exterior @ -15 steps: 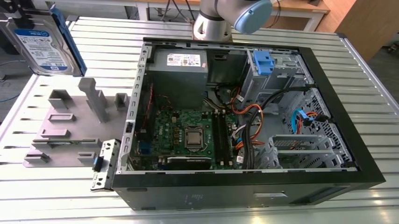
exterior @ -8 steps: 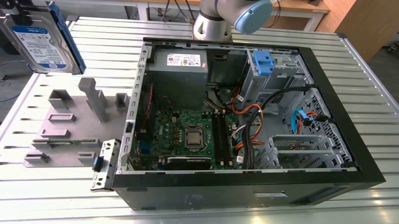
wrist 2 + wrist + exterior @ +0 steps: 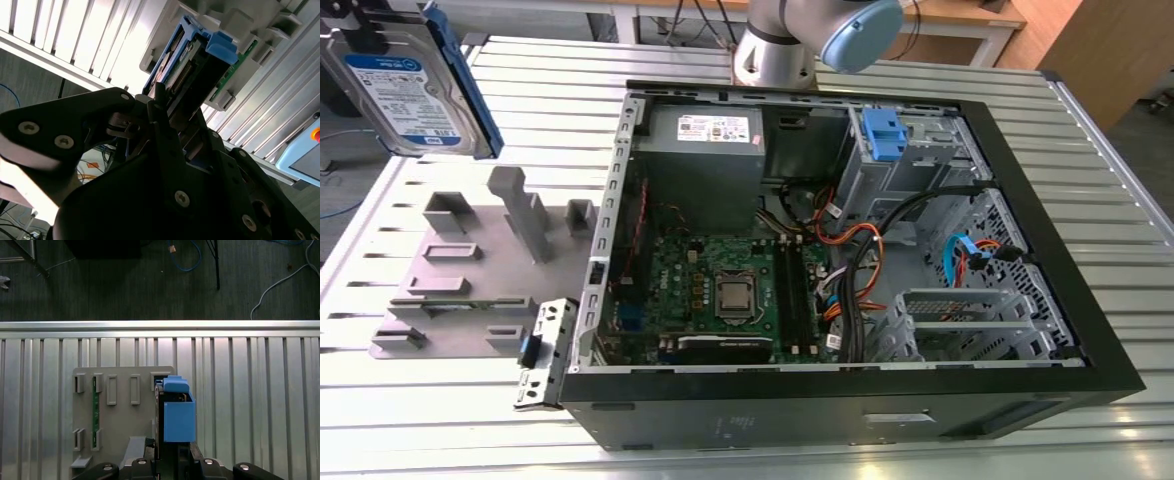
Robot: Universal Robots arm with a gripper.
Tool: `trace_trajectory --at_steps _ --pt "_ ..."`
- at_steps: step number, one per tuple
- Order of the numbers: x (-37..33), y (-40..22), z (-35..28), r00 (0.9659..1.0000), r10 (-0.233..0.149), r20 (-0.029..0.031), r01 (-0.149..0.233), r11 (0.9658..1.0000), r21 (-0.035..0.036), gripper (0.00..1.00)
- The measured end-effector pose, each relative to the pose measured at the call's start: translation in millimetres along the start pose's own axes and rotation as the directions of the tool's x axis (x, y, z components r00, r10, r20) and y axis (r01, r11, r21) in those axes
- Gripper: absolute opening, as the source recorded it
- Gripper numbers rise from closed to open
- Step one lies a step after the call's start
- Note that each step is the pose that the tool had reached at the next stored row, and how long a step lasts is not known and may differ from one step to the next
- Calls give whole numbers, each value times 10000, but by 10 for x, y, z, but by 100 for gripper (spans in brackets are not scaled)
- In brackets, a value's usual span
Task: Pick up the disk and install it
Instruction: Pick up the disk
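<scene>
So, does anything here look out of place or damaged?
Nothing stands out. The disk hangs tilted in the gripper, clear of the grey fixture, and the open computer case shows no visible damage.

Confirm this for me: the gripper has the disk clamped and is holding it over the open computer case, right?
Not quite. The gripper is shut on the disk, but it holds it over the grey fixture plate, not the computer case. The first wrist view shows the plate beneath the disk. In the exterior view the disk is at the left, off the case.
</scene>
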State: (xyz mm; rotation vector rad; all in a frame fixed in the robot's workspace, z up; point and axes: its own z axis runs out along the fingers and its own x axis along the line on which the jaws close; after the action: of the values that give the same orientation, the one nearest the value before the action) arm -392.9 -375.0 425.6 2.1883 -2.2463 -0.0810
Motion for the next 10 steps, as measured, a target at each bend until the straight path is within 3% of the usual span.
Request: trace_trajectory --at_steps 5,10 --pt "0 0 -1 10000 0 1 0 10000 0 35" --pt "-2 2 -51 10000 0 0 0 10000 -1 35"
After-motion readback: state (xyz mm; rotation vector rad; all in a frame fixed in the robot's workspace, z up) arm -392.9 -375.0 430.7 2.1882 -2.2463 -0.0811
